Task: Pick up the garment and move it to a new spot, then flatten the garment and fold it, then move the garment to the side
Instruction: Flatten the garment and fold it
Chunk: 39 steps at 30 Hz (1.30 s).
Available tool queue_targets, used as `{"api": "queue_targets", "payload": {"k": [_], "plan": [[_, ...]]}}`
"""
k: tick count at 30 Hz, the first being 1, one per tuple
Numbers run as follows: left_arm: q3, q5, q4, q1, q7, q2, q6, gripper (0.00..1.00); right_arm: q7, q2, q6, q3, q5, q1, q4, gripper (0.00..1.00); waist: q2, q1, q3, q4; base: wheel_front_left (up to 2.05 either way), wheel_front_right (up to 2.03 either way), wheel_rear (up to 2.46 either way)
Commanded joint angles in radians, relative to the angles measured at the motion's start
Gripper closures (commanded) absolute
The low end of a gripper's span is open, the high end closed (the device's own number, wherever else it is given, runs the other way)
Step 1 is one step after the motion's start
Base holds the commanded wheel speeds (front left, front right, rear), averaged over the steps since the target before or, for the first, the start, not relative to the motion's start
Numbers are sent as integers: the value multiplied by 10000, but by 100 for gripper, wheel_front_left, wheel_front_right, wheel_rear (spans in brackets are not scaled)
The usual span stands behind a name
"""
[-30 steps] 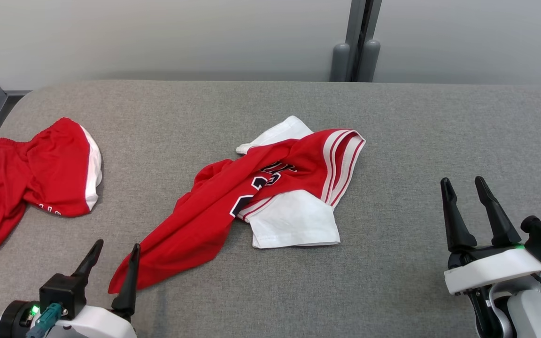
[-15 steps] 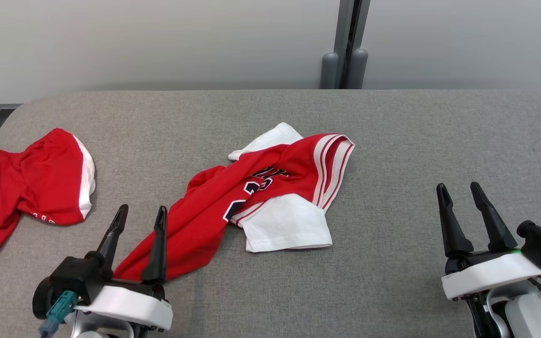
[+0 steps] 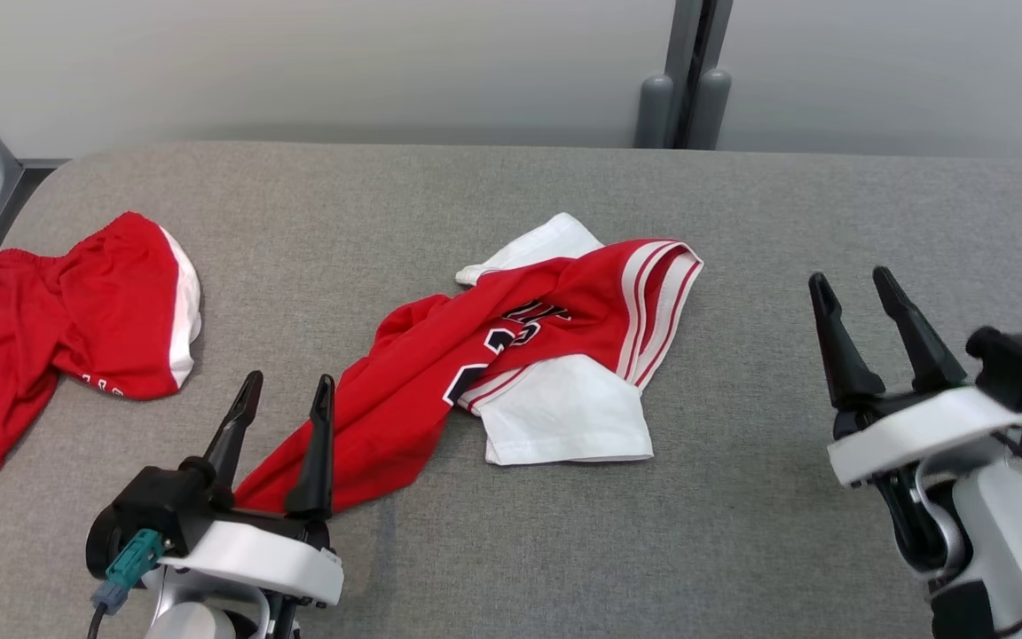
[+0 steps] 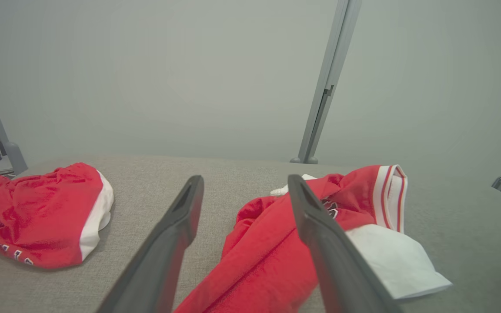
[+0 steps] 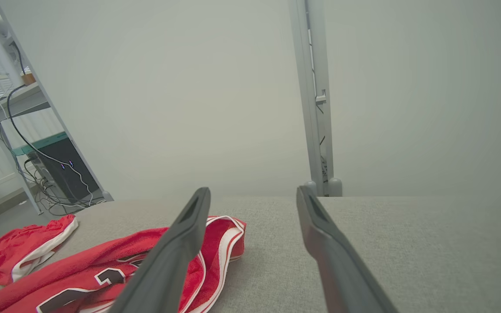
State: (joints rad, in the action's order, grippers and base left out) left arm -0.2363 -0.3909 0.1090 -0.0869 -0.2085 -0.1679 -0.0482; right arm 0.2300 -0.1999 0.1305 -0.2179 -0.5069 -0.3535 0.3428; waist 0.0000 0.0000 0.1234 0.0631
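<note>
Pale grey wall (image 3: 298, 62) is running across the back, and the grey fabric table (image 3: 742, 532) is taking up pretty much everything below it. The jersey (image 3: 404, 382) is lying bunched up mid-table, a white sleeve sticking out toward 5 o'clock. Shorts (image 3: 76, 302) are sitting well apart at 9 o'clock. A grey post (image 3: 693, 80) is standing at 1 o'clock behind the table. Left gripper (image 3: 290, 380) is hovering at 7 o'clock by the jersey's tail, jaws spread wide, gripping nothing. Right gripper (image 3: 849, 277) is hanging at 4 o'clock, also wide and empty.
</note>
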Motion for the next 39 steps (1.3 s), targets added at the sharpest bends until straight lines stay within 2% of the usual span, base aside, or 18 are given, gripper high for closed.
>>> {"api": "queue_targets", "payload": {"k": [1, 6, 13, 19, 27, 30, 39], "plan": [[-13, -54, 41, -234, -57, 29, 85, 0, -107, -155, 7, -187, -78, -435, 195, 0, 0, 0, 195, 191, 0, 0, 0], [-165, -122, 280, -645, -174, 174, 266, 0, -840, -301, 7, -1059, -841, -2366, 1717, 0, 0, 0, 722, 756, 0, 0, 0], [-358, -237, 772, -1201, -369, 506, 502, 0, -2055, -560, 7, -2254, -1470, -5038, 4183, 0, 0, 0, 1560, 1910, 0, 0, 0], [-441, -320, 1165, -1588, -518, 786, 665, 0, -3395, -756, 7, -3229, -2084, -6595, 5751, 0, 0, 0, 2143, 2872, 0, 0, 0], [-438, -432, 1434, -1805, -578, 1025, 809, 0, -4527, -1190, 7, -3972, -1947, -7781, 7522, 0, 0, 0, 2627, 3828, 0, 0, 0], [-292, -413, 1375, -1776, -573, 1080, 841, 0, -5079, -1173, 7, -4140, -1997, -8071, 8129, 0, 0, 0, 2758, 4077, 0, 0, 0], [-61, -306, 1274, -1624, -578, 1153, 978, 0, -6569, -899, 14, -4315, -1951, -8278, 9336, 0, 0, 0, 2867, 4316, 0, 0, 0]]}}
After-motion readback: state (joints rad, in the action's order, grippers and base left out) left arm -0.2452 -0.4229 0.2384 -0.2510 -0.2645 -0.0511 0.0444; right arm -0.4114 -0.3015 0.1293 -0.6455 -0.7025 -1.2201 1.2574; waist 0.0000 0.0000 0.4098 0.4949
